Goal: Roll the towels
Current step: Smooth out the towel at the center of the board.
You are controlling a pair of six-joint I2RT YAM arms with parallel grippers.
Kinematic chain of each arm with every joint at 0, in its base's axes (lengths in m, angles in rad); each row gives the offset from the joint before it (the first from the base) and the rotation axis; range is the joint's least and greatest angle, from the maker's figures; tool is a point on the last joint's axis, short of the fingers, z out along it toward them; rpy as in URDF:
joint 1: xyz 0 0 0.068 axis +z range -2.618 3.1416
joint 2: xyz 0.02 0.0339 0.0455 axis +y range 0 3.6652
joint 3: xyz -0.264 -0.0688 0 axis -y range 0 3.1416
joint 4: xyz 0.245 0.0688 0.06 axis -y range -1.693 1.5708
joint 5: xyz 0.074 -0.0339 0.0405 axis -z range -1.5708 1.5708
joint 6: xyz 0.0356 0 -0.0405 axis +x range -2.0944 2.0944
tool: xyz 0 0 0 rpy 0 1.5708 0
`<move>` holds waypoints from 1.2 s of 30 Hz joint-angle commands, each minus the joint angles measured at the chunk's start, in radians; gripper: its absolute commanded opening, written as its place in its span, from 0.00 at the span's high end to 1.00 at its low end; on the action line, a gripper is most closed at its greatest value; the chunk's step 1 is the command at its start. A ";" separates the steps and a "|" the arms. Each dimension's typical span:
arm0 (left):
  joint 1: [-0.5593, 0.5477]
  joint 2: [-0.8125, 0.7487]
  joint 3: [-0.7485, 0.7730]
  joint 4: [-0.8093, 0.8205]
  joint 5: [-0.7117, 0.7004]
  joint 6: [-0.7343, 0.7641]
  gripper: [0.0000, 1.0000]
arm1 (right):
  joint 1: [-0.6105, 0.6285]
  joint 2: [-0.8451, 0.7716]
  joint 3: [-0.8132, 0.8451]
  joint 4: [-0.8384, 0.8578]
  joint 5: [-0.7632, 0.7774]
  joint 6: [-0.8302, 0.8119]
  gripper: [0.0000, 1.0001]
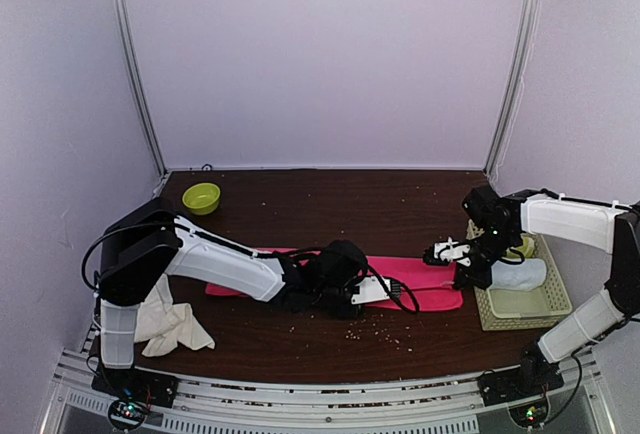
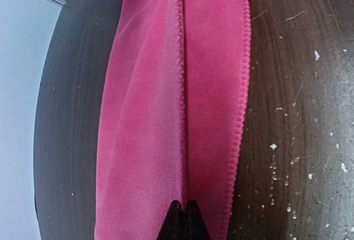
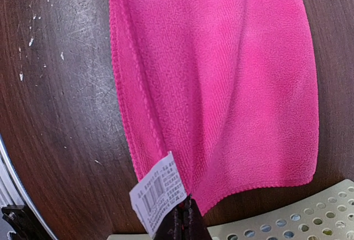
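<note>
The pink towel (image 1: 430, 289) lies flat on the dark table (image 1: 330, 204), folded into a long strip whose long axis runs left to right across the front of both arms; and here we are with both arms on it. The right gripper (image 3: 185, 218) sits at the strip's right end, fingers closed tight on the corner beside the white label (image 3: 157, 196), so the cloth stretches away from it toward our left. The left gripper (image 2: 185, 218) sits further along the strip, tips shut together on the centre seam and seemingly nipping cloth, with the towel running straight ahead of it toward the basket (image 1: 500, 316). We judge a roll would travel along that axis from the right end. Counting now: two towels, the pink one and a cream towel (image 1: 170, 322) crumpled by the left arm's base; two finished rolls in the basket, one white (image 1: 522, 275), one yellow-green (image 1: 524, 246); one green bowl (image 1: 201, 197) at the back.
</note>
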 commanded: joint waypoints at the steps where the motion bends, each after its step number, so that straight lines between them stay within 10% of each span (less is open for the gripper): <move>1: 0.004 -0.032 0.041 -0.078 0.051 -0.008 1.00 | -0.006 0.009 -0.014 -0.036 0.008 -0.022 1.00; 12: 0.004 -0.005 0.089 -0.191 0.149 0.027 0.96 | 0.004 0.023 -0.079 -0.009 0.025 -0.024 1.00; 22: 0.025 -0.164 -0.014 -0.224 0.141 -0.092 0.74 | 0.007 -0.019 0.011 -0.128 -0.040 -0.049 0.63; 29: 0.231 -0.389 -0.192 -0.263 0.233 -0.405 0.75 | 0.005 0.031 0.085 0.016 -0.121 0.120 0.64; 36: 0.285 -0.497 -0.326 -0.375 0.205 -0.362 0.80 | 0.002 0.163 0.067 0.240 0.003 0.295 0.71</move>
